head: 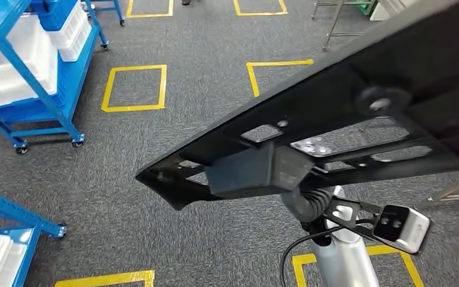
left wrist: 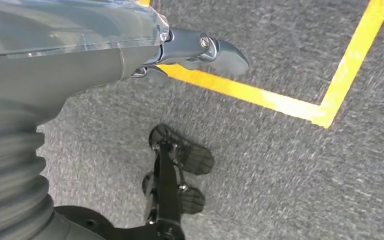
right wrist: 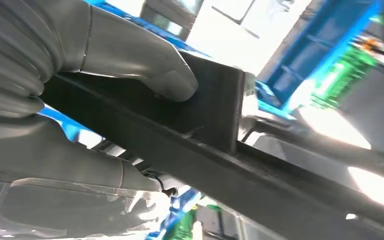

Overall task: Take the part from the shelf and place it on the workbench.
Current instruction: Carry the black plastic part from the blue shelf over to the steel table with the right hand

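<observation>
My right hand (right wrist: pixel 105 125) clamps the long black part (head: pixel 334 125) near its middle block, the stiff, seemingly heavy frame reaching far past my fingers, while my left hand (left wrist: pixel 130 60) hangs empty.

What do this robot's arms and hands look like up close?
The right arm is a smooth silver tube with a black cable running beside it and a small white-and-black camera box at the wrist. Each wrist wears a grey ribbed cover. The left hand is grey with darker fingers; the right hand has a thick grey thumb.
</observation>
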Robot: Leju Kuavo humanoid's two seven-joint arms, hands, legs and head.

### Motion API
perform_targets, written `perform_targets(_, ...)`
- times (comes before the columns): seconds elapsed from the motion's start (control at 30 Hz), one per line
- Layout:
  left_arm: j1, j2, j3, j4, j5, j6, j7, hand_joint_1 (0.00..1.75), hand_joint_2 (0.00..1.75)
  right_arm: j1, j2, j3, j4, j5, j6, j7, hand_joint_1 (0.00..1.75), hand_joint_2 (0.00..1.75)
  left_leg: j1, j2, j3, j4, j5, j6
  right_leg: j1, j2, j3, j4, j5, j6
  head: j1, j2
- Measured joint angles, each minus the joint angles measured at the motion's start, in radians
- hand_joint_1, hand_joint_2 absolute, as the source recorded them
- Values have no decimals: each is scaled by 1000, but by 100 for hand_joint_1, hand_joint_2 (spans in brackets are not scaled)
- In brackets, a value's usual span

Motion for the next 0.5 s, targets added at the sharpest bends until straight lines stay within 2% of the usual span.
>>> perform_targets(0.03, -2, -3, 1, 0, -1, -1, 0, 0, 175, -20, -7, 13, 18, 7, -2, 0, 175, 175, -1, 15, 1, -5, 3, 8, 1, -28, -14, 27, -16, 4, 0, 0)
perform_targets(0.1, -3, -7, 2, 0, -1, -1, 2, 0, 175, -58, -19, 40, 57, 16, -7, 0, 175, 175, -6, 44, 2, -9, 5, 20, 3, -92, -68, 138, -73, 10, 0, 0)
perform_targets(0.13, -3, -10, 3, 0, -1, -1, 3, 0, 175, -71, -25, 51, 75, 18, -12, 1, 175, 175, -9, 59, 2, -9, 4, 24, 2, -105, -100, 203, -99, 13, 0, 0)
perform_targets(0.17, -3, -12, 4, 0, -1, -1, 4, 0, 175, -80, -31, 59, 90, 17, -19, 1, 175, 175, -11, 73, 1, -9, 3, 25, 0, -111, -122, 249, -112, 14, 0, 0)
perform_targets(0.2, -3, -15, 4, 0, -4, 0, 6, 0, 175, -86, -37, 64, 100, 13, -27, 1, 175, 175, -13, 86, 2, -8, 2, 26, -1, -115, -128, 262, -108, 14, 0, 0)
perform_targets(0.23, -3, -18, 4, 0, -7, 0, 8, 0, 175, -92, -43, 67, 106, 7, -35, 1, 175, 175, -14, 98, 3, -8, 1, 26, -1, -119, -113, 235, -86, 13, 0, 0)
perform_targets(0.27, -3, -22, 4, 0, -11, 1, 9, 0, 175, -99, -49, 68, 107, -2, -42, 1, 175, 175, -15, 109, 5, -8, 0, 25, 0, -129, -80, 173, -54, 9, 0, 0)
perform_targets(0.33, -3, -29, 4, 0, -16, 4, 10, 0, 175, -110, -57, 67, 98, -18, -48, 0, 175, 175, -19, 128, 10, -8, -5, 20, 12, -173, -7, 38, -10, -5, 0, 0)
perform_targets(0.37, -3, -31, 4, 0, -18, 5, 11, 0, 175, -113, -59, 66, 92, -23, -49, 0, 175, 175, -20, 137, 11, -7, -7, 15, 19, -189, 12, -2, -2, -12, 0, 0)
perform_targets(0.4, -2, -33, 4, 0, -18, 6, 11, 0, 175, -115, -61, 64, 86, -25, -49, 0, 175, 175, -22, 146, 13, -7, -9, 11, 25, -195, 19, -18, -3, -17, 0, 0)
perform_targets(0.47, -3, -35, 4, 0, -18, 8, 12, 0, 175, -116, -64, 60, 75, -26, -49, -1, 175, 175, -23, 167, 17, -10, -13, 0, 25, -171, 19, -23, 0, -24, 0, 0)
perform_targets(0.5, -4, -36, 4, 0, -18, 10, 13, 0, 175, -118, -64, 58, 70, -26, -48, -1, 175, 175, -21, 161, 18, -4, -21, -5, 22, -159, 21, -29, 3, -28, 0, 0)
